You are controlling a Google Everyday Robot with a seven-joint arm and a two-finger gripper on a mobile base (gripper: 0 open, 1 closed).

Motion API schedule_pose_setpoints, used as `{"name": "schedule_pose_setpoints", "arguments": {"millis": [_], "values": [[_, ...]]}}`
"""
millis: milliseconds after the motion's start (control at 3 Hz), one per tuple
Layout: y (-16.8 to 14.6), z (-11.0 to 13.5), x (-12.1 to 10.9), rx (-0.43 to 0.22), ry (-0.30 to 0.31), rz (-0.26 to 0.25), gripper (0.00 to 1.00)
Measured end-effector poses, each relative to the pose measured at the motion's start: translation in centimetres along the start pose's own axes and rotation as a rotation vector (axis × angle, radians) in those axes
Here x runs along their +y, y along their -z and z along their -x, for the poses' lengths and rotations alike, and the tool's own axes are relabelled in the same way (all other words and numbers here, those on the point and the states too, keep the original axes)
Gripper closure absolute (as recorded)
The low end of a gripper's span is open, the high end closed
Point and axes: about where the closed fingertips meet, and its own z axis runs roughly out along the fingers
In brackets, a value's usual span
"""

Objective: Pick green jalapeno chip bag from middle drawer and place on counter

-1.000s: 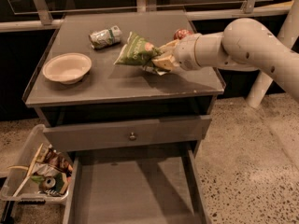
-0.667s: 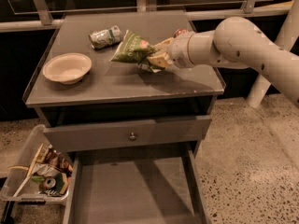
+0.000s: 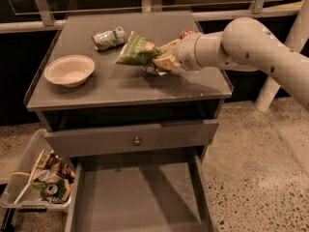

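Reaching in from the right edge of the view, the arm (image 3: 251, 50) sets the gripper (image 3: 158, 62) over the middle of the desk (image 3: 120, 88). Its fingers are opening at the crumpled right end of the bag (image 3: 136, 50). The bag fans out from the gripper to the left, on the side away from the arm, its olive face and pale lettering turned up. It sits low over the desk and its shadow falls just below and to the right of the gripper. Whether its far corner touches the surface I cannot tell.

A crushed can (image 3: 108, 37) lies on its side just beyond the bag's tip, up and to the left of the gripper and close to the bag. A pale bowl (image 3: 70, 70) stands upright farther left of the gripper, well apart from the bag and near the desk's left edge. A small reddish thing (image 3: 186, 33) peeks out just behind the gripper, by the wrist; what it is I cannot tell.

Below the gripper, under the desk top, the shut drawer (image 3: 96, 140) shows a round knob (image 3: 137, 141) at its middle. Lower down, the open drawer (image 3: 140, 197) is pulled out toward the camera, its flat grey floor showing between thin side walls. Far down and to the left of the gripper, a clear bin (image 3: 21, 170) on the speckled floor (image 3: 256, 178) holds crumpled wrappers (image 3: 50, 178).
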Motion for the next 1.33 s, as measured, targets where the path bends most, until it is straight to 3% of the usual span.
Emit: {"name": "schedule_pose_setpoints", "arguments": {"millis": [667, 1000, 1333], "values": [[0.00, 0.00, 0.00, 0.000, 0.000, 0.000, 0.12], [-0.01, 0.00, 0.01, 0.000, 0.000, 0.000, 0.00], [-0.01, 0.00, 0.01, 0.000, 0.000, 0.000, 0.00]]}}
